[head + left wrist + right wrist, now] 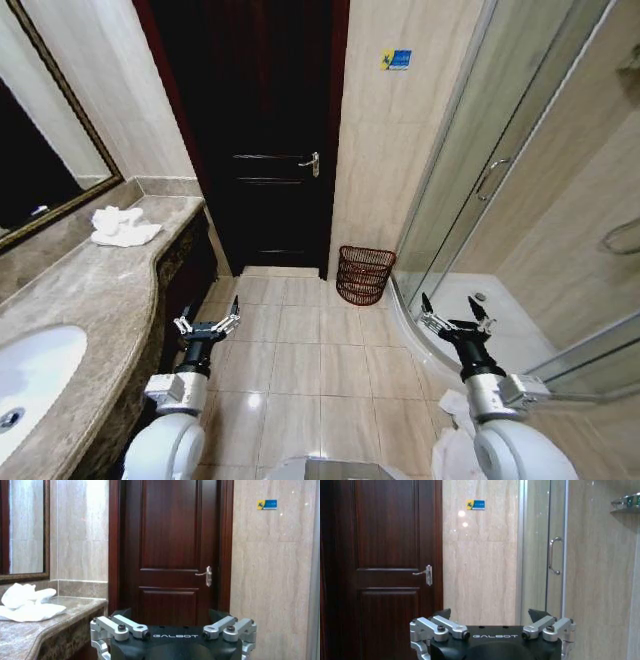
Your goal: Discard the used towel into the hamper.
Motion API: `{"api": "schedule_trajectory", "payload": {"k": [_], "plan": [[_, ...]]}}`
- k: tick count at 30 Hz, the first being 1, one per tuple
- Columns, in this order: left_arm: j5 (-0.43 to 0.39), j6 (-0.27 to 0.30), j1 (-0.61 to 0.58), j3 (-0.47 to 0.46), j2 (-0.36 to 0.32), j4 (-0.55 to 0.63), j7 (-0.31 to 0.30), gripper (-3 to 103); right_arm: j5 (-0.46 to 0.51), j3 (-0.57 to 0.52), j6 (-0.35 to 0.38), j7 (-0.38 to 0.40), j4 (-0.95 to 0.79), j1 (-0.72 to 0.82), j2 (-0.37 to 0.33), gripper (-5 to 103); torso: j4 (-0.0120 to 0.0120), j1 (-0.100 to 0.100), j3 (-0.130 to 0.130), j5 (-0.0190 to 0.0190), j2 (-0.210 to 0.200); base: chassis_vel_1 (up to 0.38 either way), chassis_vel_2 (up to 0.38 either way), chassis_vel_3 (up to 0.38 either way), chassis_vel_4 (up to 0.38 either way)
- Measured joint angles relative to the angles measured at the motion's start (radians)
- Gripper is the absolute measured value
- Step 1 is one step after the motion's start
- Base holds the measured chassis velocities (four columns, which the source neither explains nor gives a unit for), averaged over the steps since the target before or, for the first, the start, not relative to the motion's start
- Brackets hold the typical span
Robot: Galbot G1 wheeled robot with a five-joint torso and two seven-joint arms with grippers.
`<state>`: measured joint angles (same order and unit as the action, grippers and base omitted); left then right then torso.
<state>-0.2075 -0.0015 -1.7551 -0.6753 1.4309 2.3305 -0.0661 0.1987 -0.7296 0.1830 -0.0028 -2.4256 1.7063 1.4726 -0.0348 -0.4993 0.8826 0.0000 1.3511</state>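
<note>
The used towel [122, 226] is a crumpled white heap at the far end of the marble counter [90, 290], below the mirror; the left wrist view shows the towel [27, 603] too. The hamper [364, 274], a small dark reddish-brown slatted basket, stands on the floor against the wall between the door and the shower. My left gripper [208, 322] hangs open and empty beside the counter's front, well short of the towel. My right gripper [455, 318] is open and empty near the shower threshold. Both wrist views show open fingers [122, 626] [442, 626].
A white sink [30, 375] is set in the near counter. The framed mirror [40, 170] hangs on the left wall. A dark wooden door [265, 150] stands shut straight ahead. The glass shower enclosure [480, 180] bounds the right. Tiled floor [300, 350] lies between my arms.
</note>
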Motion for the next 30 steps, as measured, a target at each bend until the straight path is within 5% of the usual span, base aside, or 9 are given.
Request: {"api": "schedule_trajectory", "payload": {"k": [30], "plan": [[0.005, -0.028, -0.016, -0.006, 0.008, -0.011, -0.003, 100, 0.004, 0.002, -0.006, -0.004, 0.008, -0.002, -0.002, 100, -0.0003, 0.000, -0.001, 0.0000, -0.001, -0.041, 0.121, 0.122, -0.042]]}}
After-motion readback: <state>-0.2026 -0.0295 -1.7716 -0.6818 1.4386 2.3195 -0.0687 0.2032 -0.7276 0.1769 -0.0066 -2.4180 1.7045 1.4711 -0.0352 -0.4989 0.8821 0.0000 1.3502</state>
